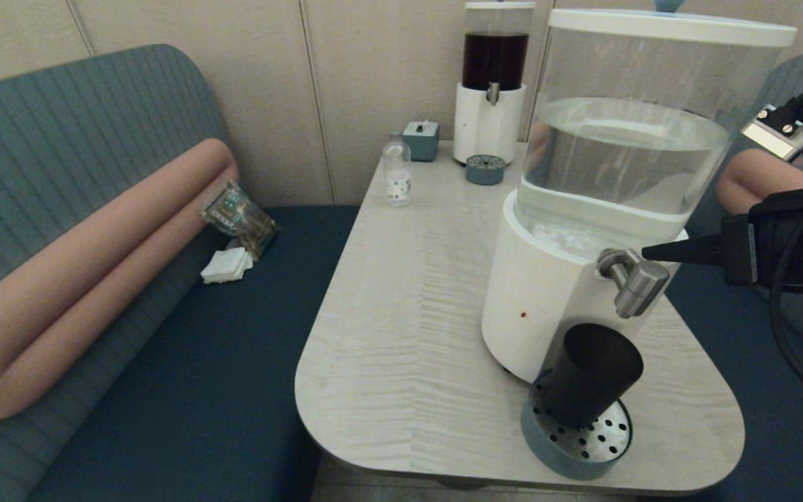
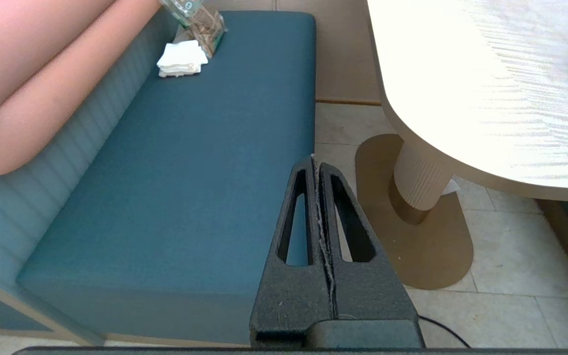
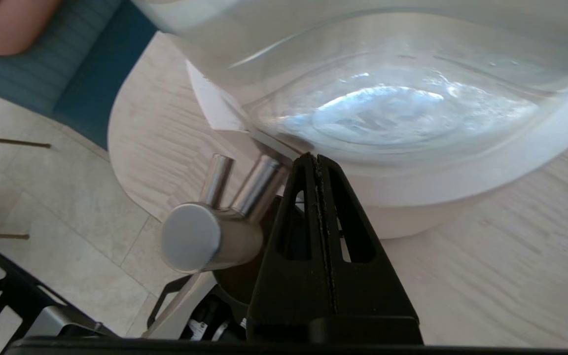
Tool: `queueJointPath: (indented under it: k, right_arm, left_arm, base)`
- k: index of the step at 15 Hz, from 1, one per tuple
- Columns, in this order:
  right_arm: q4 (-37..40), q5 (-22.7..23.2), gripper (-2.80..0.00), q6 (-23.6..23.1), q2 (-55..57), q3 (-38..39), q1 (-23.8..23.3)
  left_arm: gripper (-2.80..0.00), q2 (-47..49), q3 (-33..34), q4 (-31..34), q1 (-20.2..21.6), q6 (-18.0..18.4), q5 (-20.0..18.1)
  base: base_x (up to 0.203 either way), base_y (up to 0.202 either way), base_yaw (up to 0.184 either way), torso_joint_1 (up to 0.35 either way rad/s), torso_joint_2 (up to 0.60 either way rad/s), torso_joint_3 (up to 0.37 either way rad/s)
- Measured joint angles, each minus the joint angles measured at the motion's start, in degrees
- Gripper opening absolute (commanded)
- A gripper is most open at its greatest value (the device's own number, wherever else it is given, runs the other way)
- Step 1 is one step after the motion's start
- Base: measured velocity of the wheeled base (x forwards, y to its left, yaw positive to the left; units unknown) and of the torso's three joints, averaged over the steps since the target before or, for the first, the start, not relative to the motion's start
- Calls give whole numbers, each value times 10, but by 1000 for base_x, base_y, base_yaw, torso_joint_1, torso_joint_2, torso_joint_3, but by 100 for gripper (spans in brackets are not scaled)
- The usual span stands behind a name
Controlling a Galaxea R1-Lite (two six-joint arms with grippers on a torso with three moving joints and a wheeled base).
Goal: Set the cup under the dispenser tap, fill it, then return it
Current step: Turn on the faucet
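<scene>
— Two grippers, was it? Where did each sit?

— The right gripper [image 1: 647,252] had its fingers pressed together, holding nothing, its tip right at the dispenser tap [image 1: 633,277], beside the clear water tank [image 1: 624,139]. The left gripper [image 2: 316,162] hung parked low over the blue bench seat [image 2: 190,172] next to the table [image 2: 486,98], fingers closed and empty too.

— And the cup?

— The cup [image 1: 591,373] stood on the round perforated drip tray [image 1: 548,439], directly under the tap, upright. Neither gripper touched it.
</scene>
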Motion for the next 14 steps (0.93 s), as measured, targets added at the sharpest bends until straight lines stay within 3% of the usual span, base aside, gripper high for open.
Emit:
queueJointPath:
  k: [14]
  right_arm:
    - [-12, 28, -280, 1, 11, 5, 11]
  left_arm:
    - [-280, 0, 0, 0, 0, 0, 0]
  base:
    - [0, 0, 0, 0, 0, 0]
